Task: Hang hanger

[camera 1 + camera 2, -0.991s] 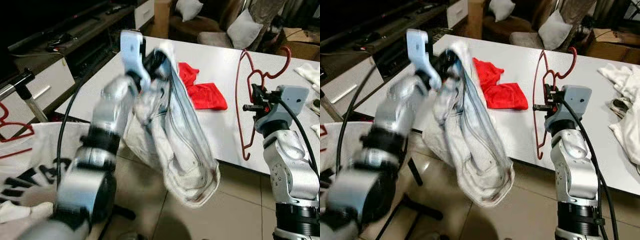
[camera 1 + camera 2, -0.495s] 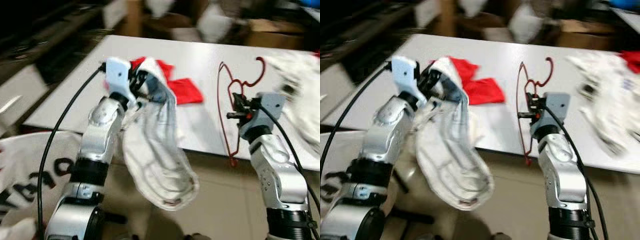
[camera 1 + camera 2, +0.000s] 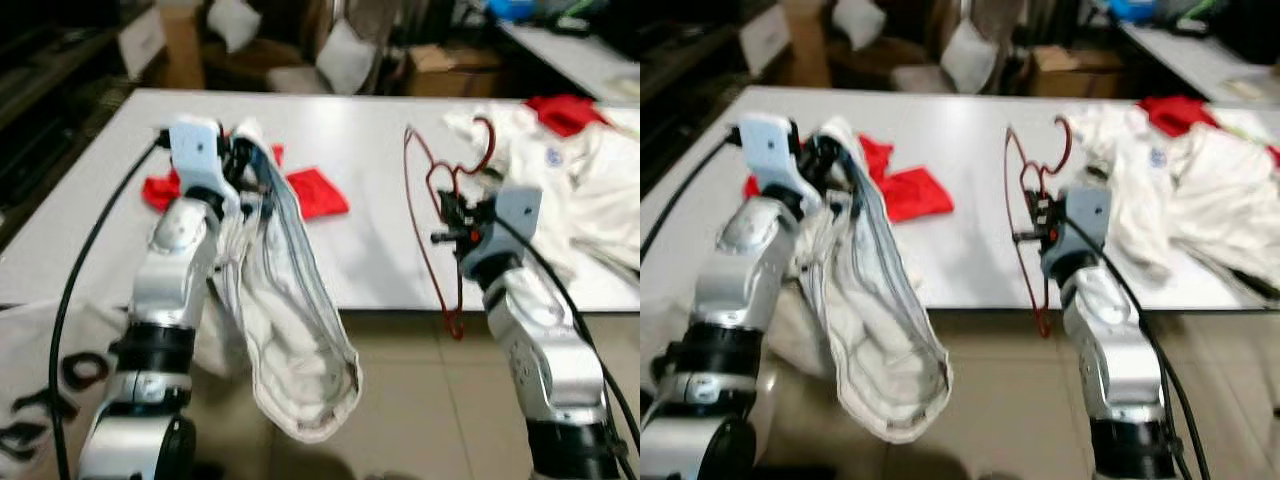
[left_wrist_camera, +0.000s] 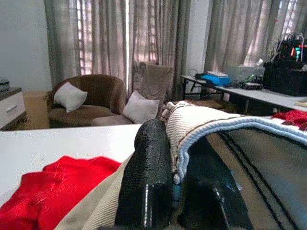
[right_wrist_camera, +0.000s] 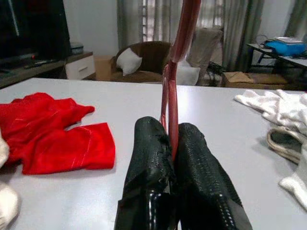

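Hanger (image 3: pixel 436 220) stands upright right of centre, clamped in our right gripper (image 3: pixel 447 222); our left gripper (image 3: pixel 240 165), left of centre, pinches the white garment (image 3: pixel 290 340) hanging beside it.

We see a white denim garment (image 3: pixel 290 330) with a pale blue hem (soft, matt cloth), a thin glossy red hanger (image 3: pixel 440 215), black fingers (image 5: pixel 148 163) with grainy texture, a smooth matt white desk (image 3: pixel 380 270) and crumpled red cloth (image 5: pixel 53 134).
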